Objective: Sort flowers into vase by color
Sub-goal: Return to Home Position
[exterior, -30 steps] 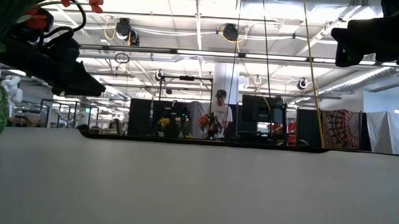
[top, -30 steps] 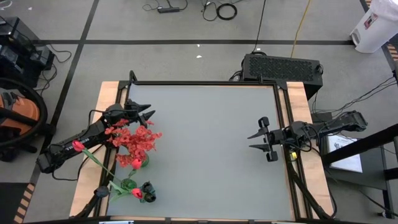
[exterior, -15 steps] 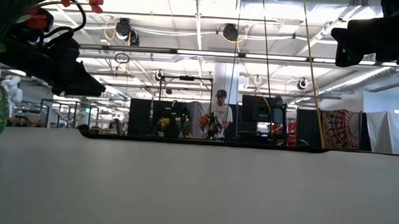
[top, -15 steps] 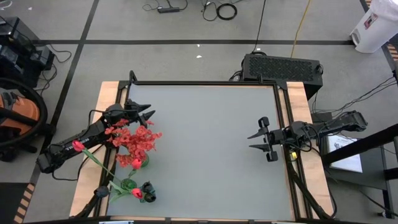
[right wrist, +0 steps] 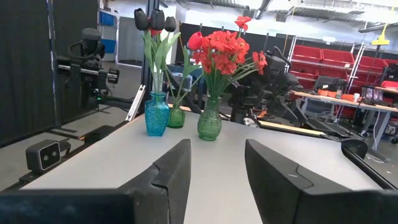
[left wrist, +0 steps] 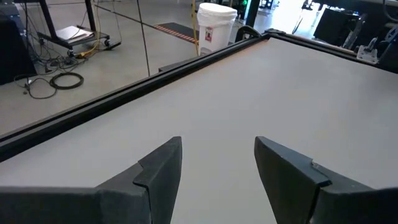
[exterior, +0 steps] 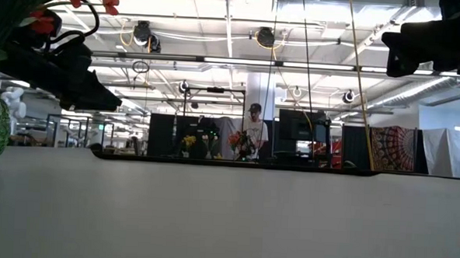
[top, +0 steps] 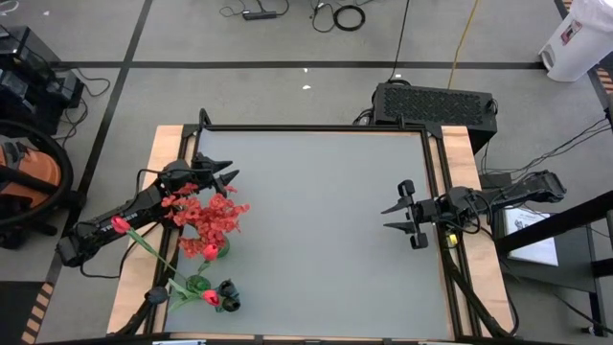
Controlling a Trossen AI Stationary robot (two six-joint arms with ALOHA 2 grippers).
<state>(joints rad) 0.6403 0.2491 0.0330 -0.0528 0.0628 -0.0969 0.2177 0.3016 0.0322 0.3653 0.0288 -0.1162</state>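
Note:
Three vases stand close together near the table's left near corner. A green vase point(right wrist: 209, 124) holds frilly red flowers point(top: 213, 218). A blue vase point(right wrist: 157, 115) holds black buds point(right wrist: 155, 18). A smaller green vase point(right wrist: 176, 116) holds a red-pink tulip point(right wrist: 194, 40). My left gripper point(top: 230, 177) hovers open just beyond the red flowers, on their far side, and in the left wrist view point(left wrist: 217, 146) only bare table shows between its fingers. My right gripper point(top: 397, 216) hovers open near the table's right edge, pointing at the vases with nothing between its fingers point(right wrist: 216, 146).
The grey table point(top: 326, 240) has a wide bare stretch between the two grippers. A raised black rim point(left wrist: 124, 93) frames it. A small camera point(right wrist: 43, 155) sits at the table's edge. A person point(exterior: 253, 130) stands far off in the room behind.

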